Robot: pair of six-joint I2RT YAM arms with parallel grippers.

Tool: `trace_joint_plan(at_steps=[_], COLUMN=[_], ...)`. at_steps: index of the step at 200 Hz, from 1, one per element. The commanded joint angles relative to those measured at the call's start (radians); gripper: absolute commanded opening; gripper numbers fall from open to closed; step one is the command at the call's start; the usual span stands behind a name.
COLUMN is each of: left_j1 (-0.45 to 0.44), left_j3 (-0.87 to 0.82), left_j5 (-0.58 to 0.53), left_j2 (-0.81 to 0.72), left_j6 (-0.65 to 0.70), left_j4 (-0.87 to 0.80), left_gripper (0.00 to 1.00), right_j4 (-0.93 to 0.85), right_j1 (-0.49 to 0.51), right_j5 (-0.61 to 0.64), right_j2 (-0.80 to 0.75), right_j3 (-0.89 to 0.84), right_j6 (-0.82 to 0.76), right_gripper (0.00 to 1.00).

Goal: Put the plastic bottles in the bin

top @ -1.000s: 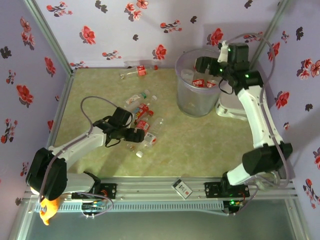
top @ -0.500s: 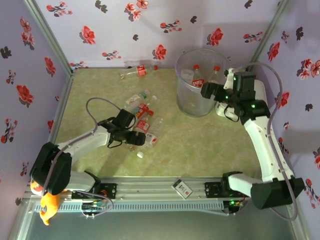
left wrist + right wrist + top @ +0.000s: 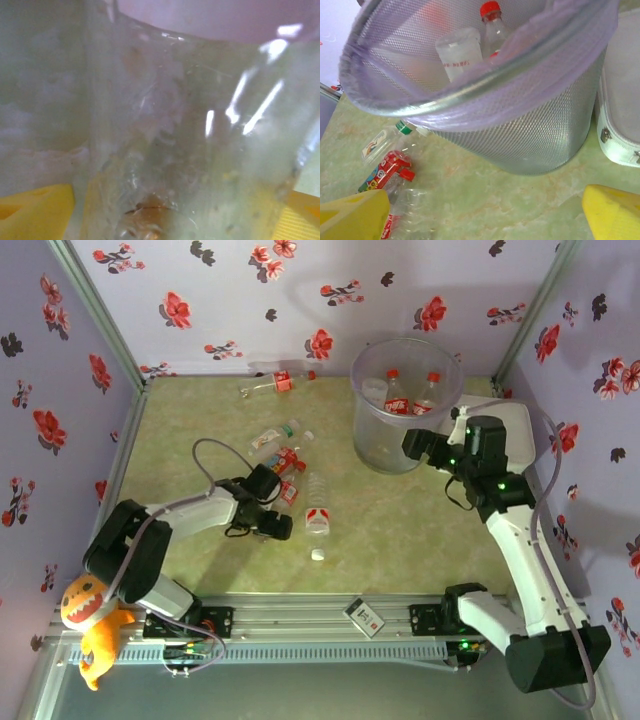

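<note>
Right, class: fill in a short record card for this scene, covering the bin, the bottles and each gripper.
bin: upright, far side of the table, right of centre
inside it: at least two red-capped bottles
outside it: cluster of bottles left of the bin; lone bottle by the back wall
left gripper: low at the cluster, clear bottle between its fingers, grip unclear
right gripper: open, empty, beside the bin

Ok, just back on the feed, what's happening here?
The left tool is down among the loose bottles on the table, straddling a clear bottle; I can't tell whether it's gripped. The right tool hangs open and empty beside the bin, which holds at least two red-capped bottles.
</note>
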Motion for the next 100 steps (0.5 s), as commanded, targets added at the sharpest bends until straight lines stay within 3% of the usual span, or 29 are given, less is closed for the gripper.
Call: trace_joint_plan(at_steps=[1,59,100], left_j1=[-0.017,-0.026,-0.029], left_j3=[0.044,0.077,0.117], left_j5=[-0.032,-0.035,-0.034], left_j2=[0.041,0.037,-0.010], left_j6=[0.002,0.006,0.016], left_j4=[-0.021,-0.042,-0.090], left_gripper=[0.84,0.56,0.49], right_j4=[0.059,0.086,0.074], right_j1=[-0.008,-0.007,-0.005], right_j5=[-0.006,-0.033,-0.042], right_j2=[-0.018,-0.013,-0.011], right_j3=[-0.032,-0.079,-0.072], right_j6=[0.028,0.047,0.052], right_gripper=[0.99,0.99,0.99])
